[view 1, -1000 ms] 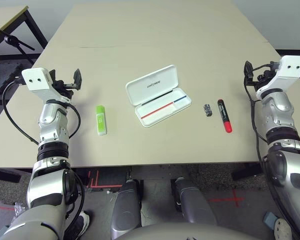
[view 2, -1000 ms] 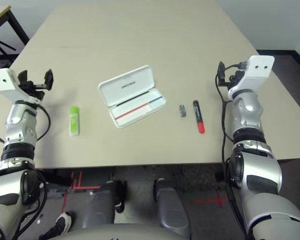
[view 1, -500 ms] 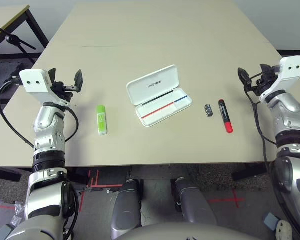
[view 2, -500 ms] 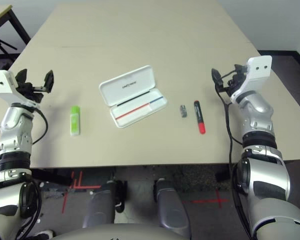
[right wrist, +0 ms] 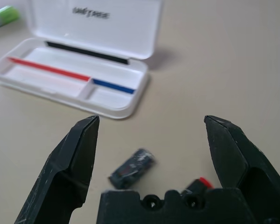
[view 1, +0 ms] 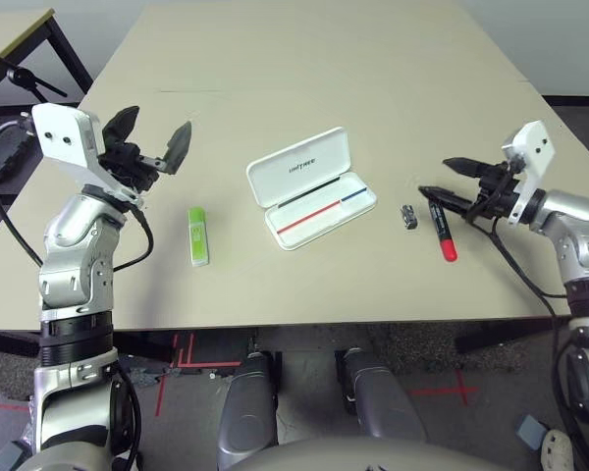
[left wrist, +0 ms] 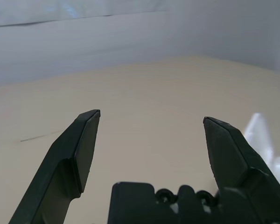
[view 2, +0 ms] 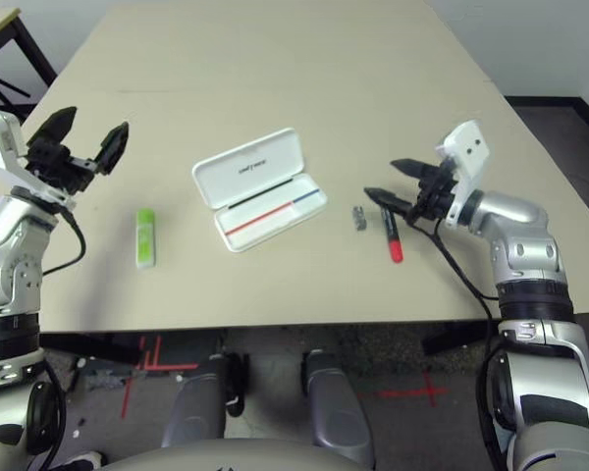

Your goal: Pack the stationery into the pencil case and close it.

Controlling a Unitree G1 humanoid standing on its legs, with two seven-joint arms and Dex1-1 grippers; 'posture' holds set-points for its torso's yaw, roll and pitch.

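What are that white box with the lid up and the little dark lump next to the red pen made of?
The pencil case looks like hard, smooth moulded plastic: glossy white, with rounded corners, thin even walls and printed lettering on the lid. The small dark grey piece seems to be metal, since it gives off mottled glints on its dark surface in the right wrist view, though it is too small to be sure.

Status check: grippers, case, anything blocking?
Left gripper and right gripper open, empty. Pencil case open; marker, green stick, metal piece outside. Nothing blocking.
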